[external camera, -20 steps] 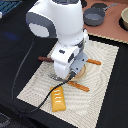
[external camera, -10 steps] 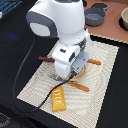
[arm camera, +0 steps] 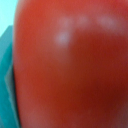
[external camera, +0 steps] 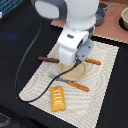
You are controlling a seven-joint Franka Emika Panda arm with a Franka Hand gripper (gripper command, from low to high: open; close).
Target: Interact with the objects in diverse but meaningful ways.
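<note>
Counted: one tomato (arm camera: 70, 65) filling the wrist view, one pastry (external camera: 58, 97), one sausage (external camera: 48, 59), one fork (external camera: 70, 82). Woven placemat (external camera: 107, 85) on dark desk (external camera: 15, 60). End effector state: holding the tomato.

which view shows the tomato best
The wrist view: the red tomato fills nearly the whole picture, blurred from closeness. In the exterior view it cannot be seen; the arm's body covers the spot over the mat where the pincer would be, hiding the pincer too.
</note>
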